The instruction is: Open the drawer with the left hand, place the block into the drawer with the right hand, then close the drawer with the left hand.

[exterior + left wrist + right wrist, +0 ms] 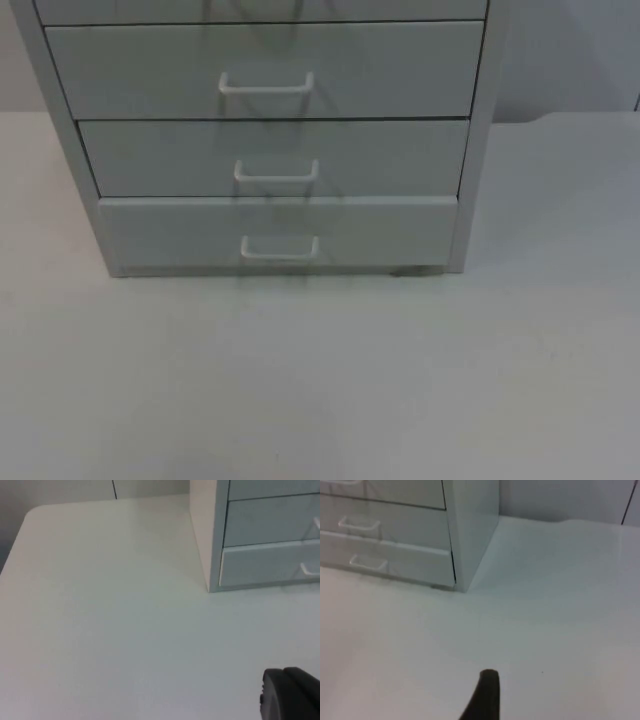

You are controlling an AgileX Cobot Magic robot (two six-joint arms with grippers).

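Nearest, the white table (320,380) lies bare toward 6 o'clock. My left gripper (290,695) hangs over it at about 8 o'clock from the cabinet (478,180), and my right gripper (485,697) at about 4 o'clock. Whether either one is released or clenched I cannot tell. At 12 o'clock the grey cabinet stands on the table. Its bottom drawer (150,235) is pushed in, with a white handle (279,248) at its middle. Above it, the middle drawer (150,158) and upper drawer (130,68) are likewise closed. Farthest, the partition wall (570,60) rises behind the cabinet.
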